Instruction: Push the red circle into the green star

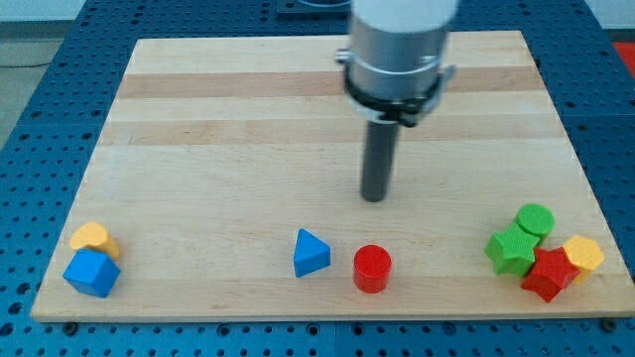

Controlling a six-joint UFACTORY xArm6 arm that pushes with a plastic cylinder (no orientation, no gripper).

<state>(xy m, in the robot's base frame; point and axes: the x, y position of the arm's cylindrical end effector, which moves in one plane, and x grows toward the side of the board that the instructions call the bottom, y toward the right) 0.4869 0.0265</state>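
The red circle (372, 268) is a short red cylinder near the view's bottom, a little right of centre. The green star (511, 249) lies at the view's bottom right, in a cluster of blocks. My tip (374, 198) is the lower end of the dark rod, on the board above the red circle with a clear gap between them. The green star is far to the right of both.
A green circle (535, 220), a red star (549, 275) and a yellow block (583, 255) crowd the green star. A blue triangle (310, 253) sits just left of the red circle. A yellow block (93, 238) and a blue block (92, 273) sit at bottom left.
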